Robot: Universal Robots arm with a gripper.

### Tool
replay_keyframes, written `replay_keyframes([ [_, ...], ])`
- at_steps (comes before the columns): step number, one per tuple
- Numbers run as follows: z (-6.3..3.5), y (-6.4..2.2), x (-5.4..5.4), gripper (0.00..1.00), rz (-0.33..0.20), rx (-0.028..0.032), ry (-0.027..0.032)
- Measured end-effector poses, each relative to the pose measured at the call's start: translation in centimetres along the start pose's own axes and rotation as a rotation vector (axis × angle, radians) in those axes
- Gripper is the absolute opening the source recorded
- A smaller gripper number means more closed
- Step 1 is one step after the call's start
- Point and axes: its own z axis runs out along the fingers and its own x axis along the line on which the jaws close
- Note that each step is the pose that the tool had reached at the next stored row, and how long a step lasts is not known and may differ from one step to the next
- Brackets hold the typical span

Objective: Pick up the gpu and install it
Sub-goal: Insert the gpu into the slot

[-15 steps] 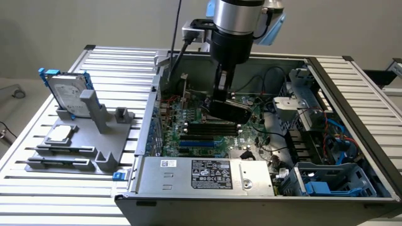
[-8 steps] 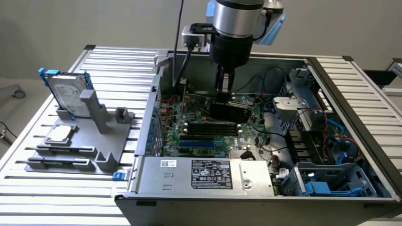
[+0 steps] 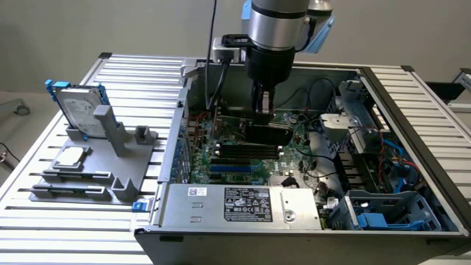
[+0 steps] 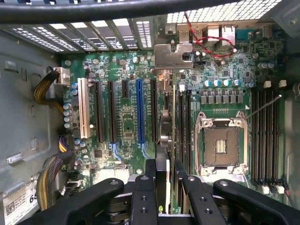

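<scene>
Inside computer case: pinching graphics card (edge-down) between gripper jaws, lengthwise parallel to blue slot, near it.

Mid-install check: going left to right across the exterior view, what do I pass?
hard drive in its blue frame → case wall → gripper holding the gpu → blue drive cage
</scene>
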Motion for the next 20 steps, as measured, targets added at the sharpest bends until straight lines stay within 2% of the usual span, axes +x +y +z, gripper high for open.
replay_keyframes([
  [5,0.62,0.65,0.3,0.27,-0.009,0.0005,0.0004],
  [9,0.91,0.81,0.8,0.27,-0.016,0.0011,0.0004],
  [12,1.07,0.86,1.1,0.27,-0.027,0.0045,0.0005],
  [13,1.08,0.88,1.2,0.27,-0.031,0.0129,0.0007],
  [16,1.09,1.14,1.2,0.27,-0.036,0.0463,0.0002],
  [18,1.11,1.64,1.3,0.27,-0.035,0.0605,-0.0001],
  [20,1.13,2.3,1.5,0.27,-0.035,0.0704,-0.0001],
])
